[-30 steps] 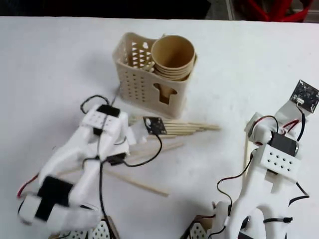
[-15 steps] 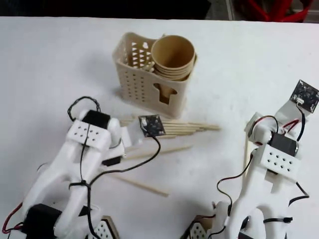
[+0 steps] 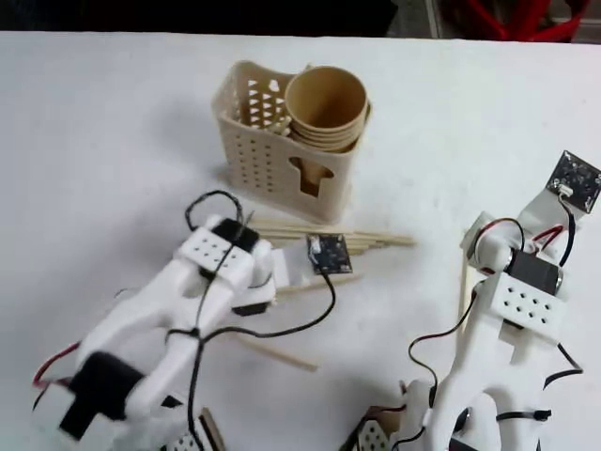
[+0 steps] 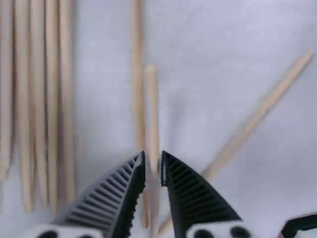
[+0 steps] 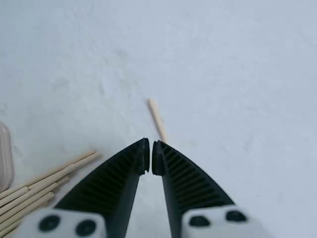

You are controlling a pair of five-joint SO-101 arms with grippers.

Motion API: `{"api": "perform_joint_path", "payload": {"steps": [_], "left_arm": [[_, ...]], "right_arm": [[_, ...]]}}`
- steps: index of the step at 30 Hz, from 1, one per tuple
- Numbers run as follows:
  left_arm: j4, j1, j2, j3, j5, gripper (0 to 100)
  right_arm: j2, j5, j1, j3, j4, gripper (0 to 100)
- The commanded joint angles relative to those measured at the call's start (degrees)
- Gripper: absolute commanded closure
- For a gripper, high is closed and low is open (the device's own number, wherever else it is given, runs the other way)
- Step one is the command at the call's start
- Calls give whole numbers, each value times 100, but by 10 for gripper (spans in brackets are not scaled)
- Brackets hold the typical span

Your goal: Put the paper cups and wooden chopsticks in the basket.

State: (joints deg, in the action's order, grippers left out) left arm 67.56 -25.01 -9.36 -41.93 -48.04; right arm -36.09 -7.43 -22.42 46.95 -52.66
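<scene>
- One loose chopstick (image 3: 277, 353) lies nearest; the right gripper (image 5: 150, 148), fingers closed on nothing, sits right of it.
- Beyond, the left gripper (image 4: 152, 159) pinches a single stick (image 4: 151, 99) beside the bundle (image 4: 37, 99); it may pivot and slip.
- Farthest, the basket (image 3: 249, 160) holds the paper cups (image 3: 329, 136).

Left arm (image 3: 178, 305) stretched forward, left gripper (image 4: 153, 155) jaws almost together; right arm (image 3: 512, 315) stretched forward, right gripper (image 5: 150, 143) jaws closed.

White table (image 3: 103, 132), dark strip beyond it (image 3: 188, 14), red bars (image 3: 526, 30)
</scene>
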Motion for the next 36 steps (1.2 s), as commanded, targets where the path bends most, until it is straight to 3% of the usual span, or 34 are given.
{"api": "perform_joint_path", "payload": {"steps": [1,29,36], "left_arm": [[-396,119,523,62,114,862],[-738,312,1033,149,193,871],[-35,22,1982,949,220,980]], "right_arm": [[-84,53,40,-44,101,971],[-84,53,48,-53,101,971],[-84,176,48,-44,101,971]]}}
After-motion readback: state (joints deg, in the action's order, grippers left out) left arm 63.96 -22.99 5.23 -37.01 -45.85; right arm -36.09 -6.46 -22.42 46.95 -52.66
